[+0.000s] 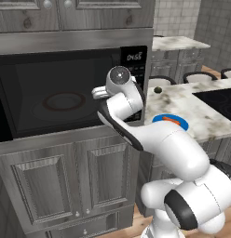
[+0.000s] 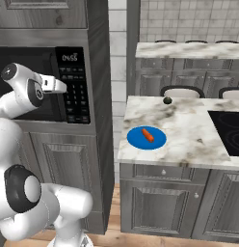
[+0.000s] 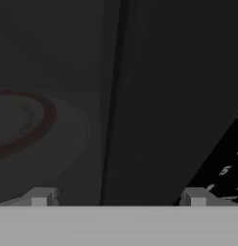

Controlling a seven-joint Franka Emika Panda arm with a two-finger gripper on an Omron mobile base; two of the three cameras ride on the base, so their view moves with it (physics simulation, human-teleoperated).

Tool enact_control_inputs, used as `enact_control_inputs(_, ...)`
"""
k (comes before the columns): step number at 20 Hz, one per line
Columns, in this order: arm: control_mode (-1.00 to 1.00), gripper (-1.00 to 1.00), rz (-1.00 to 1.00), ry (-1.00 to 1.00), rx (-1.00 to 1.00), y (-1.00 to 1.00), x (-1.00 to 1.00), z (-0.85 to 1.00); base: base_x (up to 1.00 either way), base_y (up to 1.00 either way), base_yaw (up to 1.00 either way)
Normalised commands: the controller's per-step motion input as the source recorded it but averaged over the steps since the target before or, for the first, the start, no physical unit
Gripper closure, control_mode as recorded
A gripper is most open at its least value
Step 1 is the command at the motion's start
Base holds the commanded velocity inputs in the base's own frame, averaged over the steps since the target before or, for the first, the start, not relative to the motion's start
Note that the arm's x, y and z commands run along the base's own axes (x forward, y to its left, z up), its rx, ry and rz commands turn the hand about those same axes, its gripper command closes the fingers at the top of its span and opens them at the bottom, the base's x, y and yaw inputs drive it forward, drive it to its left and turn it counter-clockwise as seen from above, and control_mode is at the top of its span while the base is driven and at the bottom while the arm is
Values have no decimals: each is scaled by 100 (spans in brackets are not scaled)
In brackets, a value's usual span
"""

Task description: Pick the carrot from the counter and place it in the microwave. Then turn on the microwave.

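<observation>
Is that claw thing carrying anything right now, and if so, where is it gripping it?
Nothing is held. The claw is open and empty, facing the microwave door. The carrot lies on the blue plate on the counter.

The arm (image 1: 136, 121) is hiding the microwave (image 1: 52, 93) keypad; the cooktop (image 2: 230, 128) is running off the right edge.

Microwave (image 2: 44, 84) display (image 2: 69, 57) reads 04:55; keypad (image 2: 75, 94) labels too small.
</observation>
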Motion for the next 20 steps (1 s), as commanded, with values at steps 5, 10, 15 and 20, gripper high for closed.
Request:
enact_control_inputs(5,-100,-100,0,0,0,4,15,-7,0,0,0)
enact_control_inputs(10,-100,-100,0,0,0,1,13,-6,0,0,0)
enact_control_inputs(15,-100,100,0,0,0,0,11,-6,0,0,0)
enact_control_inputs(20,-100,100,0,1,0,0,0,0,0,0,0)
